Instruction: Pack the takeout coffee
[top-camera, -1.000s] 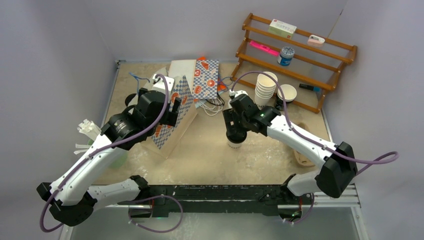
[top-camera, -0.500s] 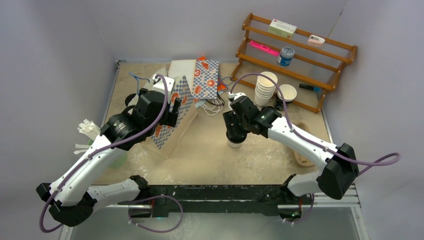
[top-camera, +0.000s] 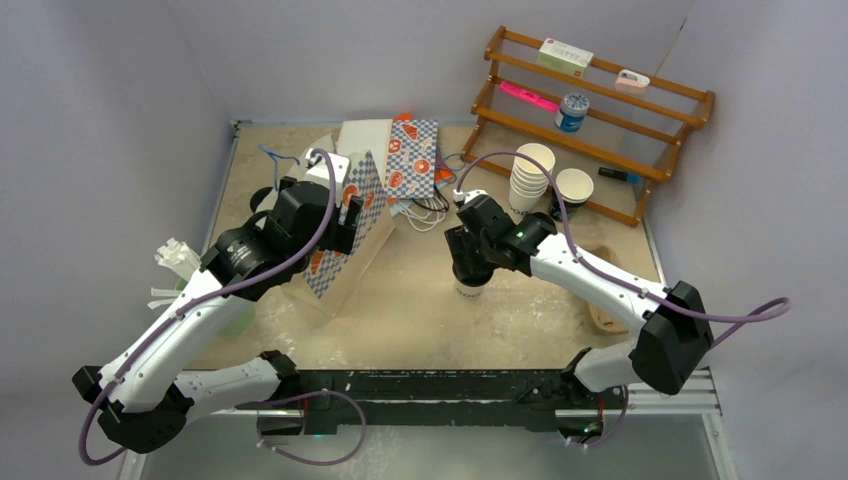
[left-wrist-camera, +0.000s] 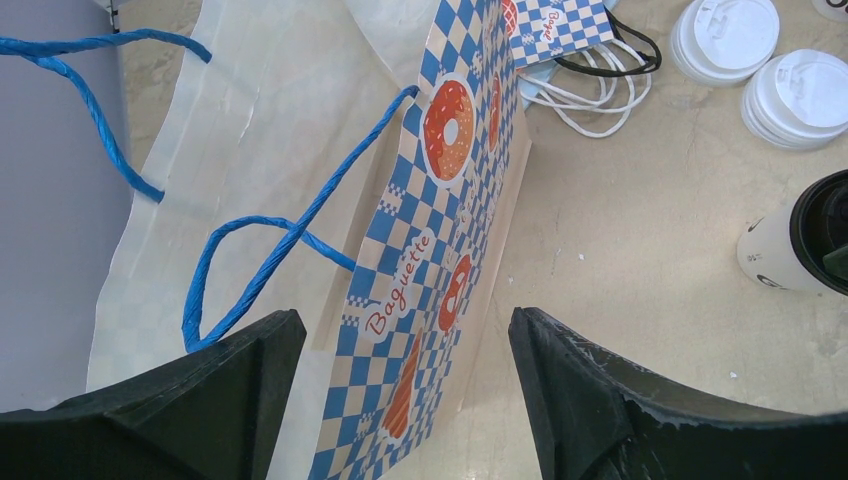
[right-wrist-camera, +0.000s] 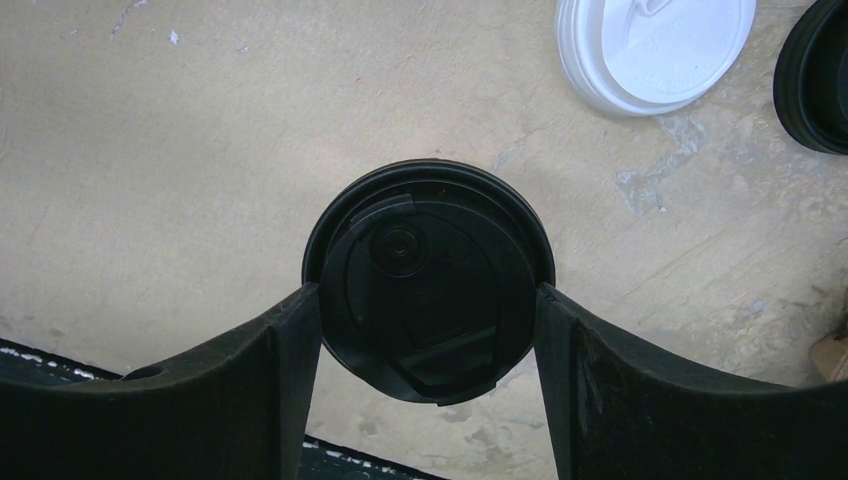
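A takeout coffee cup (top-camera: 468, 288) with a black sip lid (right-wrist-camera: 428, 270) stands upright on the table's middle. My right gripper (right-wrist-camera: 428, 297) is straight above it, and both fingers press the lid's opposite edges, shut on the cup. The same cup (left-wrist-camera: 785, 250) shows at the right edge of the left wrist view. A blue-checked paper bag (left-wrist-camera: 440, 230) with blue rope handles stands open left of centre (top-camera: 345, 240). My left gripper (left-wrist-camera: 405, 325) hovers open over the bag's printed side, touching nothing.
Two white lid stacks (left-wrist-camera: 725, 35) lie beyond the bag, one also in the right wrist view (right-wrist-camera: 655, 45) beside a black lid (right-wrist-camera: 815, 75). A stack of lidless white cups (top-camera: 530, 175) stands before a wooden rack (top-camera: 600, 100). A second checked bag (top-camera: 413, 158) lies flat at the back.
The right gripper's fingers have closed in onto the cup's lid and the wrist shifted slightly. The left arm and bag have not moved.
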